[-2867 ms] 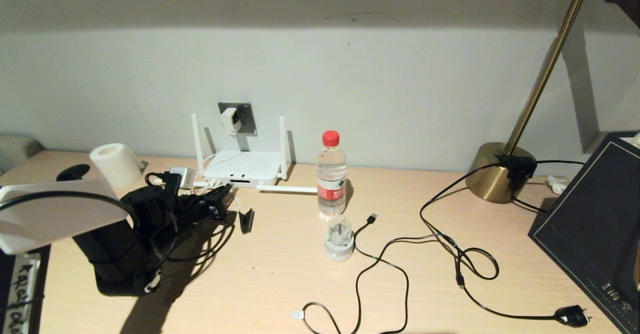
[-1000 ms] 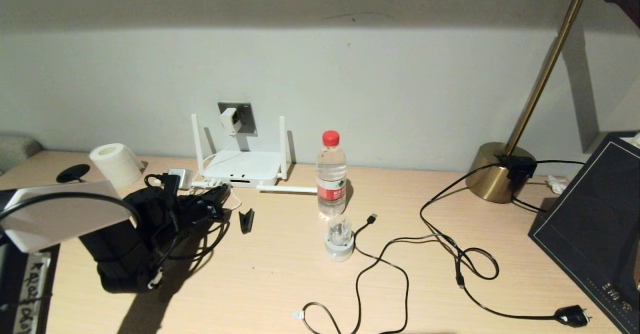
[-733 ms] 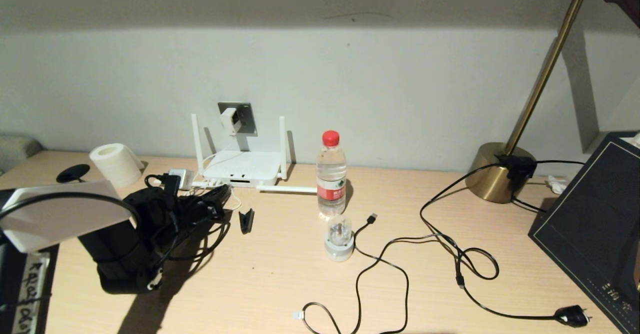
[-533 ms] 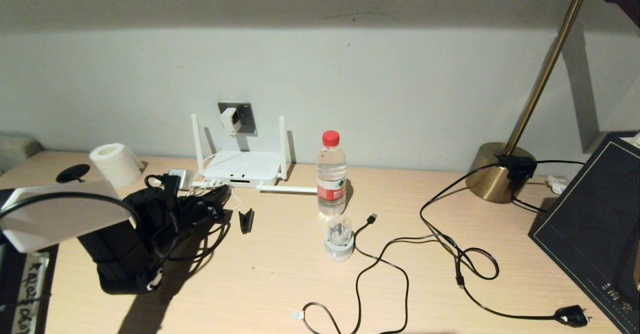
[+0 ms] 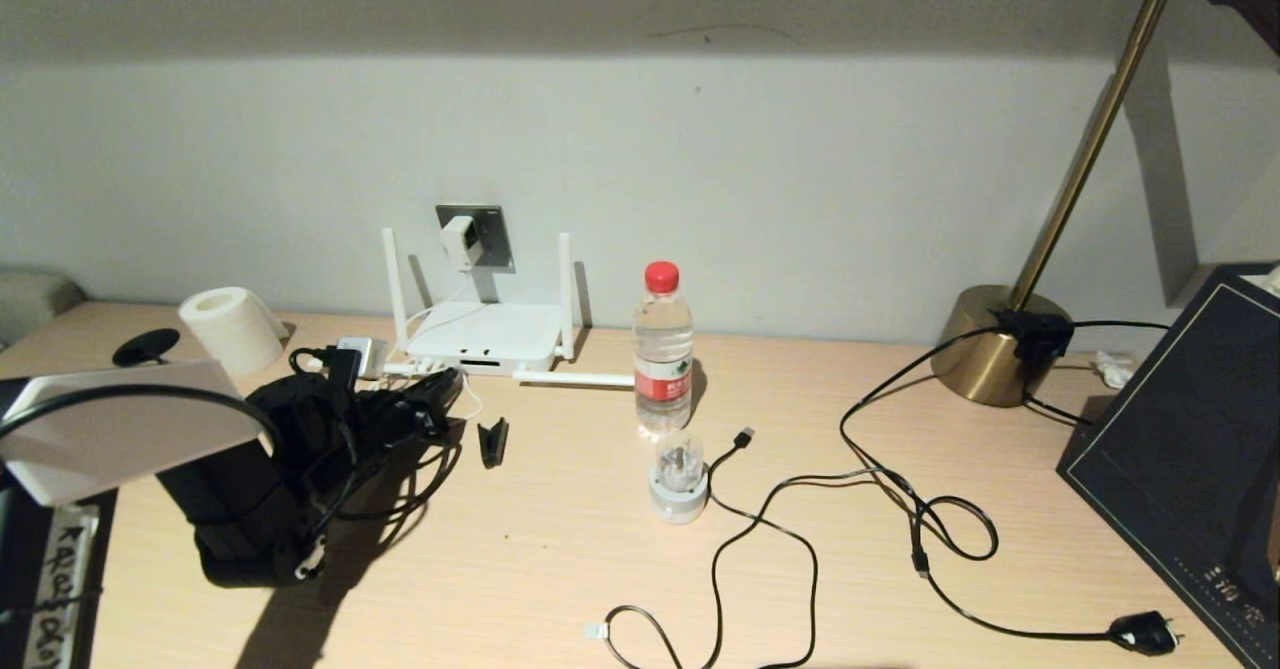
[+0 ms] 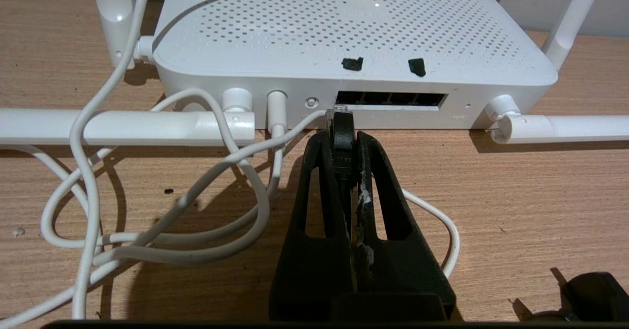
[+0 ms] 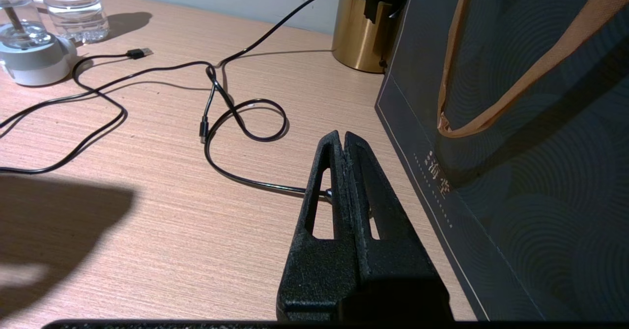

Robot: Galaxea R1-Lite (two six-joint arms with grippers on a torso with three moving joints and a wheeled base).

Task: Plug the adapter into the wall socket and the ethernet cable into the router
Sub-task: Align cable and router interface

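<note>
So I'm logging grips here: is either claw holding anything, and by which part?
The left claw pinches the ethernet cable just behind its clear-tipped plug, at the router ports. The right claw is shut and holds nothing.

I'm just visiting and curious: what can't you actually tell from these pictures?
- Head view: the left gripper blends into its dark arm and cables.
- Left wrist view: whether the black ethernet cable's clear-tipped plug has entered the flat white router's dark port slot; too close to tell.
- Head view: right gripper out of frame.
</note>
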